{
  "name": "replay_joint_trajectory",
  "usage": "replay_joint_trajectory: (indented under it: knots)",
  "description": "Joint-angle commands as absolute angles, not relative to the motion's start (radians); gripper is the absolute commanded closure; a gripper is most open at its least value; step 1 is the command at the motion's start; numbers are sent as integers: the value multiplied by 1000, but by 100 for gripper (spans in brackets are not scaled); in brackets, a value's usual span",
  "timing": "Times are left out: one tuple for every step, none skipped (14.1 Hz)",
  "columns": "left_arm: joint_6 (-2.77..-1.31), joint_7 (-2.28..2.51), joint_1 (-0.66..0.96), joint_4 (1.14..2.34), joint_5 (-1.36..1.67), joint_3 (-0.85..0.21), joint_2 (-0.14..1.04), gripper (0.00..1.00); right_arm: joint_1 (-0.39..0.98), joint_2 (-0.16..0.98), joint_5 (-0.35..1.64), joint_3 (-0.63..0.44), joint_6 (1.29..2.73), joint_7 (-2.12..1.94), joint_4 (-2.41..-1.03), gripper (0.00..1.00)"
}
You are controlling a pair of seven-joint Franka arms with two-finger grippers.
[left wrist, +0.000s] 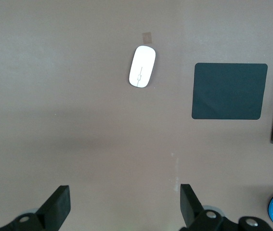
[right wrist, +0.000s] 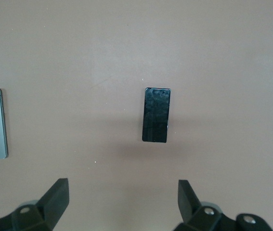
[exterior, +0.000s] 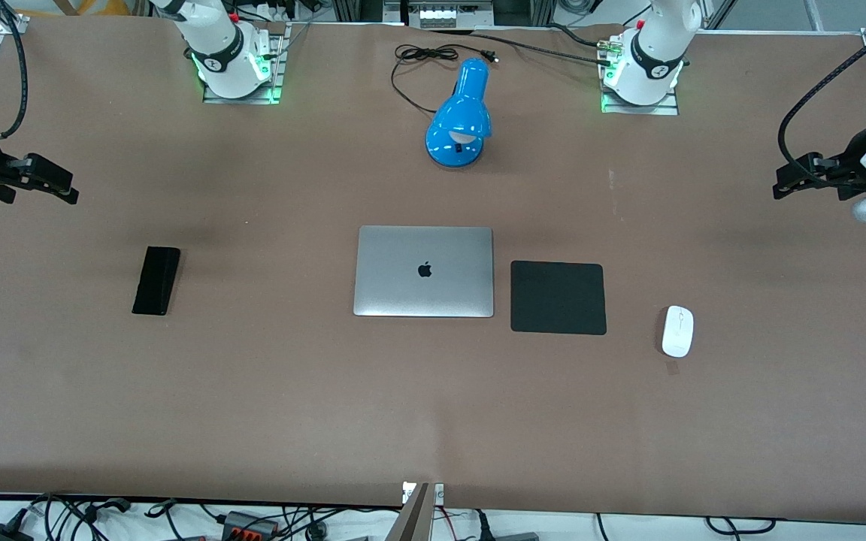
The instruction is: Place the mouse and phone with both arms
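Both black two-finger grippers hang wide apart and empty at mid-height: the left gripper [exterior: 779,188] at the frame's right edge, the right gripper [exterior: 72,197] at its left edge. Lower right lies the small white oval mouse [exterior: 678,330], beside a black square pad [exterior: 558,297] and closed silver laptop [exterior: 424,271]. Centre-left lies the slim black slab phone [exterior: 156,280].

Robotics lab: bench-mounted arms [exterior: 226,52], cabling [exterior: 252,522].

A closed laptop [exterior: 424,271] is seen mid-counter [exterior: 252,391], a black pad [exterior: 558,297] just beside it. The mouse [exterior: 678,330] lies toward the left arm's end, the phone [exterior: 156,280] toward the right arm's. A blue lamp [exterior: 460,116] stands farther off.
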State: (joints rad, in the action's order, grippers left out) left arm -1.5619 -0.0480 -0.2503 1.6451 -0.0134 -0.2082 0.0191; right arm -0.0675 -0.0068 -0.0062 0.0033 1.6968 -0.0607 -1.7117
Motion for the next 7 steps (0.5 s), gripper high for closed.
replay_joint_trajectory:
  knots:
    - [-1546,-67,-258,1618,0,-210,28,0,-69,-28,-14,8,1684,-66,-1720,0]
    - [-1546,-67,-258,1618,0,-210,28,0,-69,-26,-14,8,1684,-66,-1720,0]
    - [-1546,-67,-258,1618,0,-210,28,0,-69,-25,-14,8,1687,-66,-1718,0]
    - [-1546,-67,-258,1618,0,-210,28,0,-69,-25,-14,8,1687,-66,-1718,0]
    - [-1546,-67,-258,1618,0,-210,28,0,-69,-25,-14,8,1687,-66,-1718,0]
    - [-1546,-67,-258,1618,0,-210,28,0,-69,-25,-14,8,1687,-66,-1718,0]
    - [-1546,-67,-258,1618,0,-210,28,0,-69,-22,-14,8,1687,-66,-1718,0]
